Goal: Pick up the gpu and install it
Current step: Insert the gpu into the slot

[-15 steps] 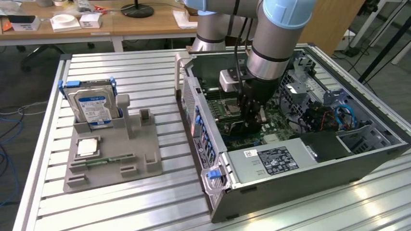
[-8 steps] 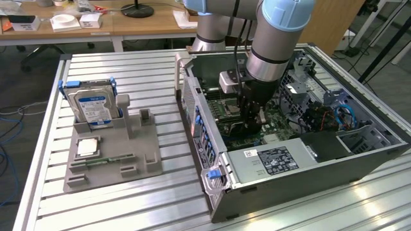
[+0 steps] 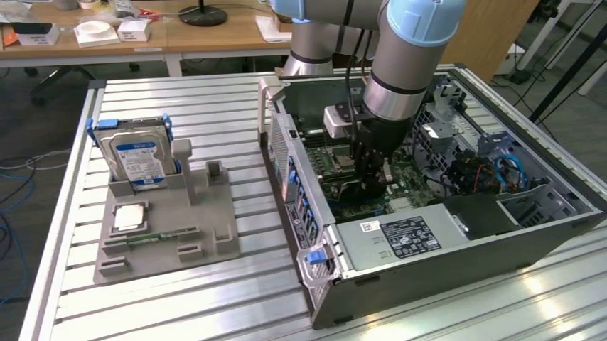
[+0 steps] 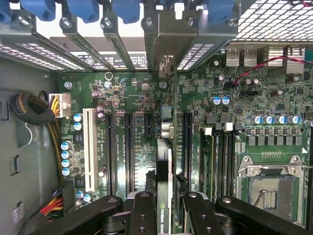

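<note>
Exterior view, from its left to its right: a ribbed aluminium worktop (image 3: 190, 298) carries a grey parts holder (image 3: 175, 220). A silver hard drive (image 3: 138, 153) with a blue-white label stands upright in the holder's rear slot; a square processor (image 3: 128, 217) and a narrow green memory stick (image 3: 152, 238) lie flat nearer the front. Well apart, toward the exterior view's right, an open computer case (image 3: 436, 220) lies on its side with the motherboard (image 3: 356, 195) exposed. Behind the worktop stand wooden desks (image 3: 190, 39) holding small boxes and a lamp base; cables trail over the floor at the far left.

The robot arm (image 3: 403, 64) reaches down into the case. Its end effector (image 3: 372, 186) is low over the motherboard.

Wrist view: the end effector (image 4: 166, 215) is clamped on the gpu (image 4: 164, 171), one black finger (image 4: 143, 215) on each face. The card is seen edge-on, standing upright between the black expansion slots, its bracket end toward the rear slot covers (image 4: 122, 39). Whether its edge connector has entered a slot cannot be determined. The arm hides part of the card in the exterior view.
</note>
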Robot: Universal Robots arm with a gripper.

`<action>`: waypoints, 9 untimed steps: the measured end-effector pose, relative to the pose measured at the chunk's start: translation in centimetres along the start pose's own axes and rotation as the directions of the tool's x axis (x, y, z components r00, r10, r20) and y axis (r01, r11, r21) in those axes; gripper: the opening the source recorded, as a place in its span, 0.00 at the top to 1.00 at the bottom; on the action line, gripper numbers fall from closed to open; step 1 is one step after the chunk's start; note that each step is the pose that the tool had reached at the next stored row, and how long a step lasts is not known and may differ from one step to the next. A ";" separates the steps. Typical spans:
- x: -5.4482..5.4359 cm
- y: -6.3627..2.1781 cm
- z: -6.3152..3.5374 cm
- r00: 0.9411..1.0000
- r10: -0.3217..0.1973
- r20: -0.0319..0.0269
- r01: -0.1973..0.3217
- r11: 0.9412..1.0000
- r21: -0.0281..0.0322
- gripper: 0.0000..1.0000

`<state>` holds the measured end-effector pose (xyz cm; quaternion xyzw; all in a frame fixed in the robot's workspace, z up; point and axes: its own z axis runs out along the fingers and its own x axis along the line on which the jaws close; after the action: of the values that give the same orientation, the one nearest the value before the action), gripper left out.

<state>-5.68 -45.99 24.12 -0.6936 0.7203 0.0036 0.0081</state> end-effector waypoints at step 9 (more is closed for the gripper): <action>0.0 0.00 0.14 1.000 0.000 0.001 0.000 1.000 0.000 0.74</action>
<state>-5.68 -45.98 23.98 -0.6936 0.7203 0.0037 0.0084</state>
